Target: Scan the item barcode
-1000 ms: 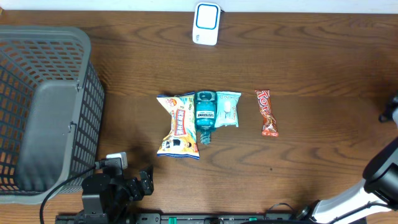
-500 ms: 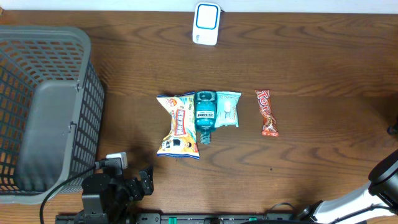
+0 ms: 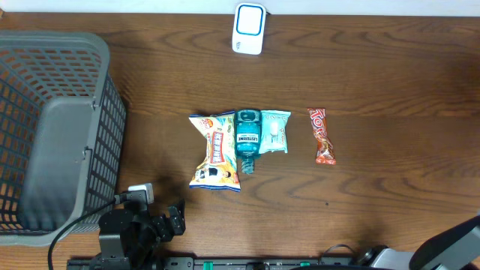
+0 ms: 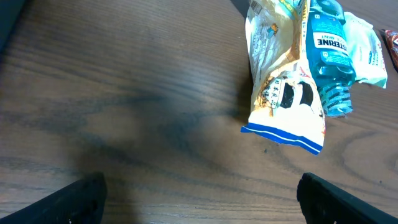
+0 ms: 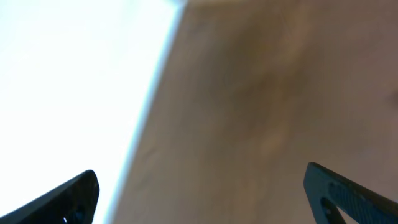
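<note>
Four packaged items lie in a row near the middle of the desk (image 3: pixel 375 75), all resting free. At far left stands a grey mesh basket (image 3: pixel 52 127), and by its near corner sits the left end effector (image 3: pixel 176 216), whose wrist view shows its fingers (image 4: pixel 74 199) at the bottom corners, spread wide over bare wood. Next comes a crinkled snack bag (image 3: pixel 214 154), then a teal mouthwash bottle (image 3: pixel 247 135) lying flat, overlapping the bag's right edge, cap toward the near side. A white-and-blue scanner (image 3: pixel 249 28) sits at the far edge, roughly in line with the bottle and well apart from it. A pale teal packet (image 3: pixel 277 131) touches the bottle's right side, and a red candy bar (image 3: pixel 322 136) lies apart further right. In the blurred wrist view, the right end effector (image 5: pixel 202 196) has its fingers (image 5: pixel 68 196) parted, gripping nothing.
</note>
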